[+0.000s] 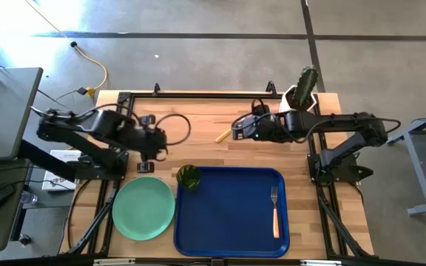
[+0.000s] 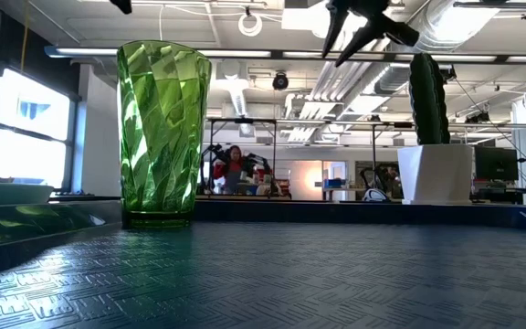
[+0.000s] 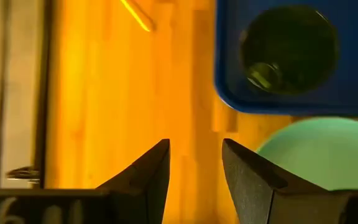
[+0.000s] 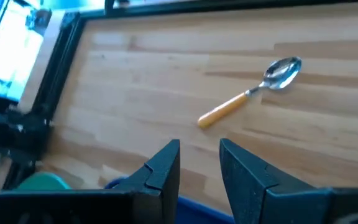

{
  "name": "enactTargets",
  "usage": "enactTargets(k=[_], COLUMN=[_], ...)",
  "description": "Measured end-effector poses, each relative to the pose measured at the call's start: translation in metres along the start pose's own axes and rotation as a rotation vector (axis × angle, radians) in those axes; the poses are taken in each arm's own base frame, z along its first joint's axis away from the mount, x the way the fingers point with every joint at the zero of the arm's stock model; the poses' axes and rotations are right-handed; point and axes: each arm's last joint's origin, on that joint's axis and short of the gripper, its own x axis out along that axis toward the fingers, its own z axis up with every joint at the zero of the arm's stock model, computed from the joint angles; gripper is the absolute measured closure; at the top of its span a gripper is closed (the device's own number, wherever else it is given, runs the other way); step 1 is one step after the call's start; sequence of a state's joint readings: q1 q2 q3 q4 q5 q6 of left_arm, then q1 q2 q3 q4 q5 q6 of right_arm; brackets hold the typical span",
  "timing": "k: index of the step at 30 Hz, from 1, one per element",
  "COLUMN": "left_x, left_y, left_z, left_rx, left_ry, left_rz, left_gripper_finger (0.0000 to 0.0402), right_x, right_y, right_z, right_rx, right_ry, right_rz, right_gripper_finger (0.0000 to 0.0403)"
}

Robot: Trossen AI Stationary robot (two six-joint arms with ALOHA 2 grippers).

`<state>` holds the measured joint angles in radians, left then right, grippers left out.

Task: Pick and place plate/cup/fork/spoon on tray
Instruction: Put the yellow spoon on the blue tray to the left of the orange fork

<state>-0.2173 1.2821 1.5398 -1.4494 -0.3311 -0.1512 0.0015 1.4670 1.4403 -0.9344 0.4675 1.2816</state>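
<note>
Faceted green cup upright in blue tray.

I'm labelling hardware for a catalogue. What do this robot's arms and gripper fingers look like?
Both arms are black and jointed, with black cables looping along them. The left gripper and the right gripper each have two dark, wedge-shaped fingers. Pale digits mark the left gripper's body.

An open-plan lab or workshop: exposed ceiling ducts, concrete floor, workstations behind a wooden worktop

cup and fork on tray, plate beside
</note>
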Motion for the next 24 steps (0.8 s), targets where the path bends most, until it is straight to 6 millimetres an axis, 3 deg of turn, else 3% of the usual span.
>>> enactTargets(k=[7,12,17,24], left_x=[-0.027,-0.041,-0.051,-0.058], left_y=[0.016,0.024,0.030,0.033], left_z=[-0.021,-0.034,-0.045,-0.053], left_rx=[-0.039,-0.064,-0.082,-0.026], left_ry=[-0.116,-0.176,-0.219,-0.245], left_rz=[0.102,0.124,0.129,0.133], left_gripper_finger=[0.0267,0.0267,0.0267,0.0267], right_x=[0.010,0.013,0.009,0.009], right_y=[0.001,0.013,0.026,0.027], right_z=[0.025,0.046,0.063,0.077], right_rx=[0.132,0.146,0.129,0.156], right_ry=[-0.064,-0.136,-0.236,-0.282], right_rz=[0.052,0.208,0.377,0.430], right_gripper_finger=[0.0299,0.0299,0.0299,0.0299])
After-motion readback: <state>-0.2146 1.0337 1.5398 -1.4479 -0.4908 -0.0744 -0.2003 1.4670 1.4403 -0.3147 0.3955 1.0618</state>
